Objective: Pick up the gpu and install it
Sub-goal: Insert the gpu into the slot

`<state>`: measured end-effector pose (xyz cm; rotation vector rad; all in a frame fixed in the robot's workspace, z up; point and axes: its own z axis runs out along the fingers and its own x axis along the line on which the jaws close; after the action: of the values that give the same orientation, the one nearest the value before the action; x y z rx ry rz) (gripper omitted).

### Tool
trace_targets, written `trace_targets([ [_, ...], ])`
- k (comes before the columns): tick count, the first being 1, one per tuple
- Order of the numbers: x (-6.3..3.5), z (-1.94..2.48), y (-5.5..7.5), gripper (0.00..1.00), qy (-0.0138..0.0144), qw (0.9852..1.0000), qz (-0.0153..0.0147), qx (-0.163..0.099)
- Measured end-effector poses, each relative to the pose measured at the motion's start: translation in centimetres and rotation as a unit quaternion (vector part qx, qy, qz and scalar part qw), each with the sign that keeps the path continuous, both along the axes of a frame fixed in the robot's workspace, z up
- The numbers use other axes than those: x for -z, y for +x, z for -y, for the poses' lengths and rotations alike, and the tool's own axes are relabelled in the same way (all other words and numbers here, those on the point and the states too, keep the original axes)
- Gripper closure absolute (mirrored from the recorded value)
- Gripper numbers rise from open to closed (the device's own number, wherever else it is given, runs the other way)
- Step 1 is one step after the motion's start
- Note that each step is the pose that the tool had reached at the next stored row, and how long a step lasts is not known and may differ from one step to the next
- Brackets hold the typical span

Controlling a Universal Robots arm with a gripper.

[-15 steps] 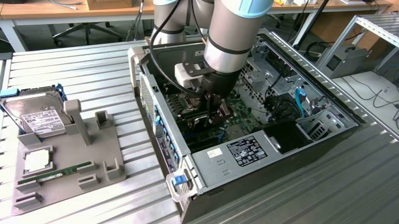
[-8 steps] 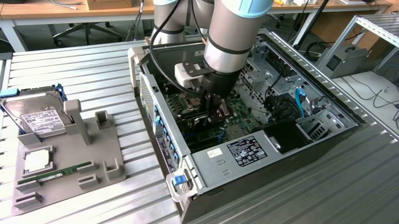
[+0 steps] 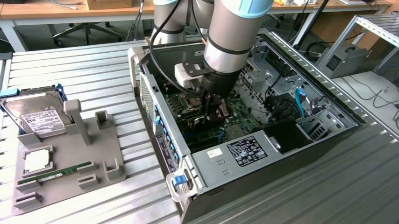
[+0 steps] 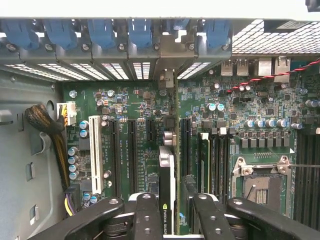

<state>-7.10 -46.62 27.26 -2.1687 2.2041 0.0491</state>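
The gpu (image 4: 167, 180), a slim dark card, stands on edge in a motherboard (image 4: 135, 100) slot. Its silver bracket (image 4: 167, 75) sits against the case's rear wall among the blue latches. My gripper (image 4: 175, 200) is directly above it, open, with one black finger (image 4: 146, 215) close beside the card and the other finger (image 4: 207, 217) a small gap away on the opposite side. In the exterior view my gripper (image 3: 212, 112) reaches down into the open computer case (image 3: 249, 154), and its fingers hide most of the card.
A grey fixture tray (image 3: 109, 140) on the exterior view's left holds a hard drive (image 3: 37, 116), a processor chip (image 3: 37, 161) and a green memory stick (image 3: 53, 175). Inside the case are a CPU socket (image 4: 262, 187), a white slot (image 4: 95, 155) and a braided cable bundle (image 4: 42, 120).
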Motion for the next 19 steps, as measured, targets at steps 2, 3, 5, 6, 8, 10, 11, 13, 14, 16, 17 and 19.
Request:
trace_targets([
  [2,0.0,0.0,0.0,0.68,0.0,1.0,0.0,0.0],
  [3,0.0,0.0,0.0,0.68,0.0,1.0,0.0,0.0],
  [5,0.0,0.0,0.0,0.68,0.0,1.0,0.0,0.0],
  [6,0.0,0.0,0.0,0.7,0.0,1.0,0.0,0.0],
  [8,0.0,0.0,0.0,0.74,0.0,1.0,0.0,0.0],
  [10,0.0,0.0,0.0,0.74,0.0,1.0,0.0,0.0],
  [11,0.0,0.0,0.0,0.74,0.0,1.0,0.0,0.0],
  [13,0.0,0.0,0.0,0.74,0.0,1.0,0.0,0.0],
  [14,0.0,-0.02,0.01,0.74,0.0,1.0,0.0,0.0],
  [16,0.0,-0.11,-0.01,0.74,0.0,1.0,0.0,0.0],
  [17,0.0,-0.15,-0.01,0.74,0.0,1.0,0.0,0.0],
  [19,0.0,-0.18,-0.01,0.74,0.0,1.0,0.0,0.0],
])
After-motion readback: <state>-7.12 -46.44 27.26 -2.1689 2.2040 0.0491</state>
